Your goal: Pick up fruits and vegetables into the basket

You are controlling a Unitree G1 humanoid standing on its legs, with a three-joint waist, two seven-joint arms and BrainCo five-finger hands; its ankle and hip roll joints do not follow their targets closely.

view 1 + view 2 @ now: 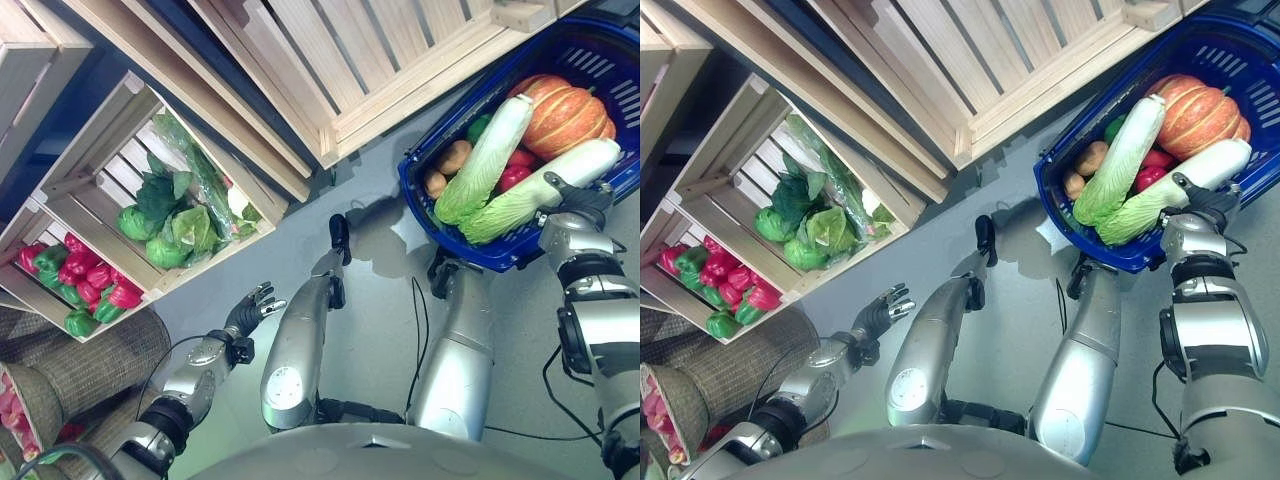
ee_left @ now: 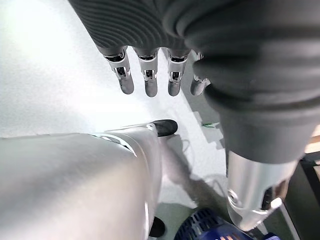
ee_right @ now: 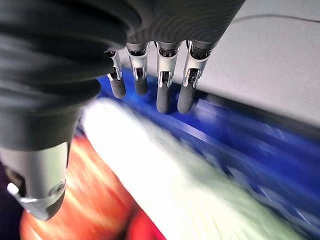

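Two napa cabbages [image 1: 485, 160] lie lengthwise in the blue basket [image 1: 425, 200], the right hand [image 1: 575, 200] just above one, fingers straight and empty. Remaining greens [image 1: 165, 215] sit in the crate [image 1: 95, 150] ahead-left (nearer the open left hand [image 1: 250, 310]).

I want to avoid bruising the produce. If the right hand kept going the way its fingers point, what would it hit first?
Probably the cabbage nearest it in the basket: the open right hand sits at that cabbage's white end, fingers aimed over it. Depth is unclear, so they might strike the blue rim instead.
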